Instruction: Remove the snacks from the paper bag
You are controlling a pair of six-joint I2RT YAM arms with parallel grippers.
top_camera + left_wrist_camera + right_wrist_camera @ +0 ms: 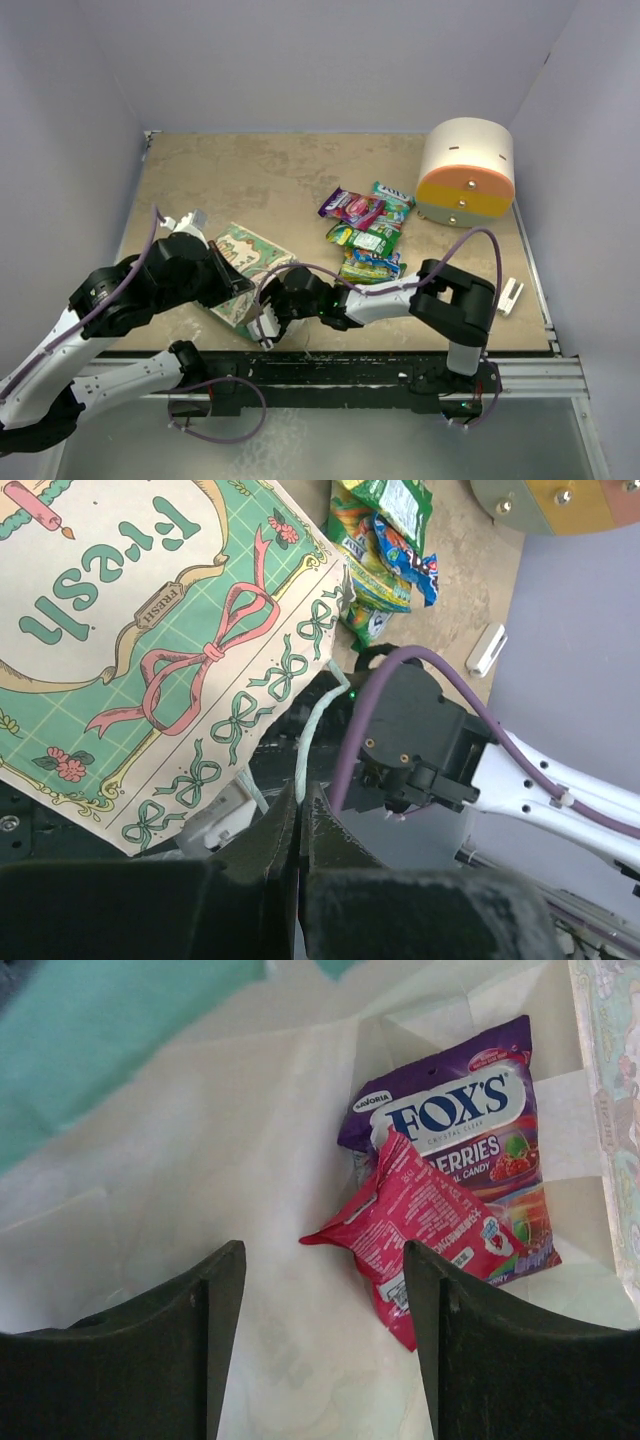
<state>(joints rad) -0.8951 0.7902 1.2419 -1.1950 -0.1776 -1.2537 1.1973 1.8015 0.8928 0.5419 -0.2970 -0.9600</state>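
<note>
The mint-green paper bag [245, 262] lies on its side, patterned face up [150, 630]. My left gripper [300, 805] is shut on the bag's thin pale-green cord handle and holds it up. My right gripper [325, 1260] is open inside the bag's white interior [250, 1160], at the mouth [270, 318]. Two snacks lie ahead of it: a purple Fox's packet [470, 1110], and a pink-red packet [420, 1220] on top, close to the right finger and untouched. Several more snacks [365, 235] lie in a pile on the table.
A cream, orange and yellow cylinder [465, 175] stands at the back right. A small white block [510, 296] lies near the table's right edge. In the left wrist view the right arm's black wrist [420, 740] and purple cable sit close beside the bag's mouth.
</note>
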